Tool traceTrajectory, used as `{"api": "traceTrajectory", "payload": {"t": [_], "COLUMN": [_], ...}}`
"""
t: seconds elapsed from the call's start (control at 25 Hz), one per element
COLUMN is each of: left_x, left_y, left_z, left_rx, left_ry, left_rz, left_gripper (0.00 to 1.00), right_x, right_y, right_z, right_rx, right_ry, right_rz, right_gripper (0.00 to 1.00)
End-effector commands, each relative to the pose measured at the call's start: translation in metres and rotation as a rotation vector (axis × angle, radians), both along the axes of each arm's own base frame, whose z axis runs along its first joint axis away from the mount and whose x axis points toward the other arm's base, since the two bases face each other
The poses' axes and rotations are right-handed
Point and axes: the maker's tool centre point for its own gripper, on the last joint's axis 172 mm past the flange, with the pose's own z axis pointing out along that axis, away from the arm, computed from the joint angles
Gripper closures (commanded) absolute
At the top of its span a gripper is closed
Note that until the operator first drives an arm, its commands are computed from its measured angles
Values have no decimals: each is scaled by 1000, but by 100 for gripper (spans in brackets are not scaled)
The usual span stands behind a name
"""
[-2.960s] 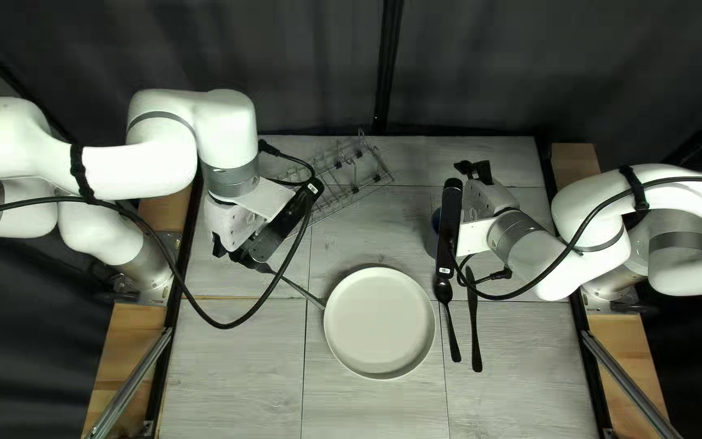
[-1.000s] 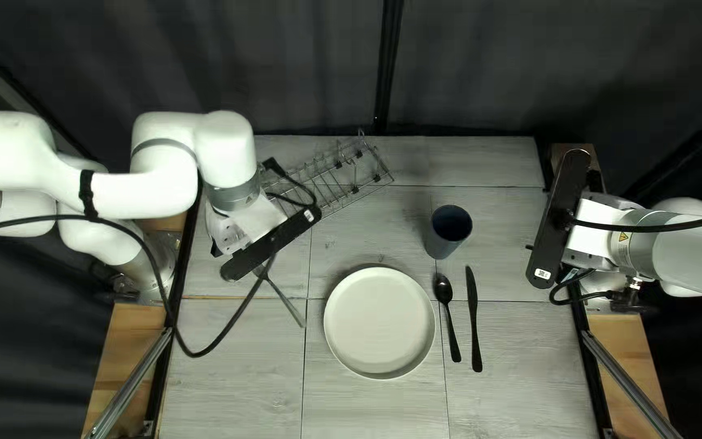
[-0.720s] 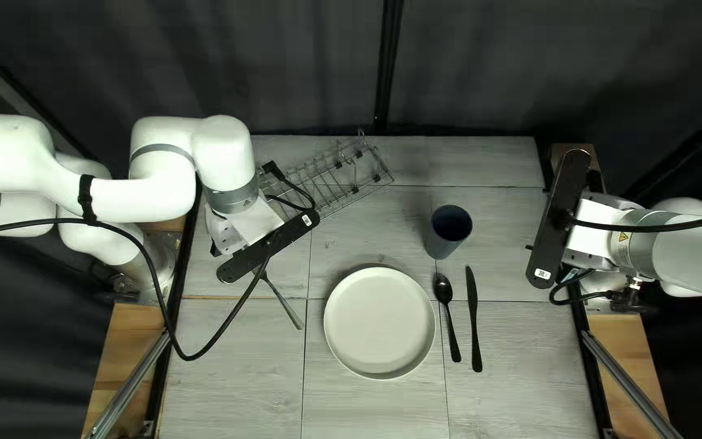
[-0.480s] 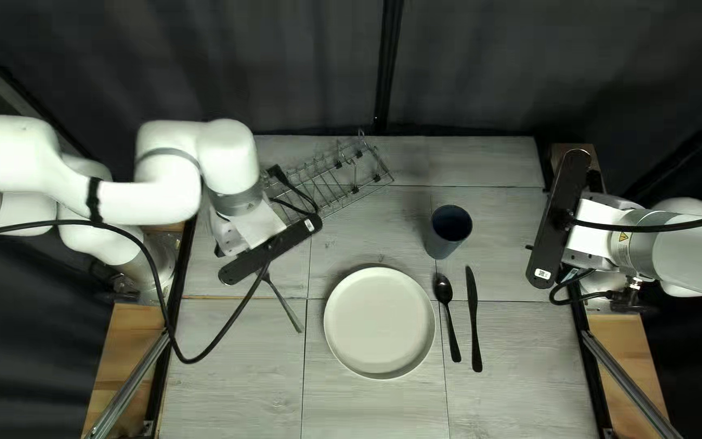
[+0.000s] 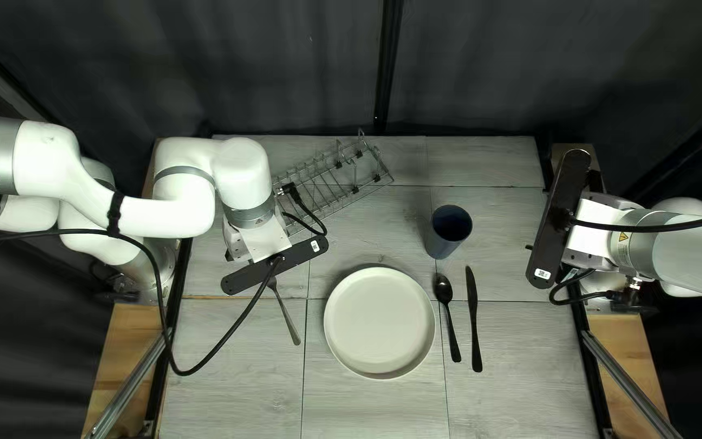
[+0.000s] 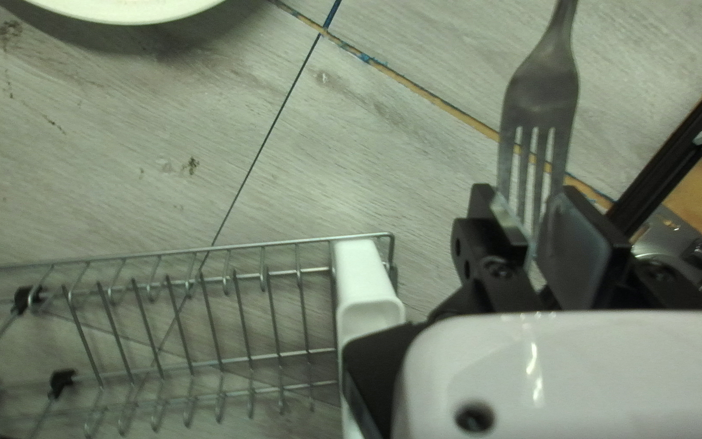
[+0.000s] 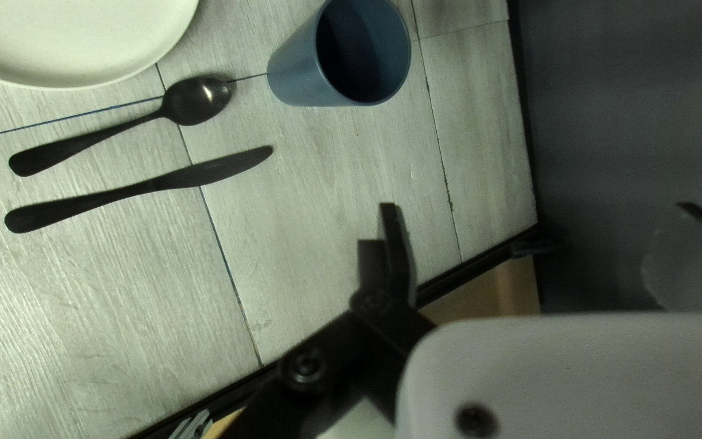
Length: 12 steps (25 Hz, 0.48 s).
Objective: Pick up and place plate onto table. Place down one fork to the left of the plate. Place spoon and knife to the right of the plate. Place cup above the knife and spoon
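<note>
On our table (image 5: 229, 366), the plate (image 5: 379, 323) lies right of the nearer, left gripper (image 6: 532, 203), which clamps the fork (image 6: 542, 93) by its tines. The handle (image 5: 288, 319) slants nearward, toward the plate; we should probably straighten it before lowering.

And it's off-white for the smooth round plate (image 5: 379, 325), glossy black for the slim metal spoon (image 7: 197, 102) and long metal knife (image 7: 213, 169), slate blue for the tapered smooth cup (image 7: 298, 73), silver for the metal fork (image 6: 542, 93), and pale grey wood grain across the flat panelled table (image 5: 237, 386)!
</note>
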Motion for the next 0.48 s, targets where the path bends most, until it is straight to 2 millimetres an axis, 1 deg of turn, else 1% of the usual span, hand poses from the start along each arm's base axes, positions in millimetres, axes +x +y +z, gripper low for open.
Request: {"api": "traceTrajectory", "payload": {"t": [0.04,0.2,0.24,0.32,0.4,0.48], "left_x": [2,2,1,12,18,23], "left_y": [-7,-7,-5,-7,-5,-2], "left_z": [-8,-8,-11,-22,-33,-40], "left_rx": [26,26,13,31,57,74], "left_ry": [-9,-9,-7,1,8,3], "left_rz": [-85,-85,-69,-109,-137,-158], "left_gripper": [100,100,100,100,100,100], "right_x": [0,0,0,0,0,0], "right_y": [0,0,0,0,0,0], "right_z": [0,0,0,0,0,0], "right_rx": [0,0,0,0,0,0], "right_ry": [0,0,0,0,0,0], "right_rz": [0,0,0,0,0,0], "right_gripper": [0,0,0,0,0,0]}}
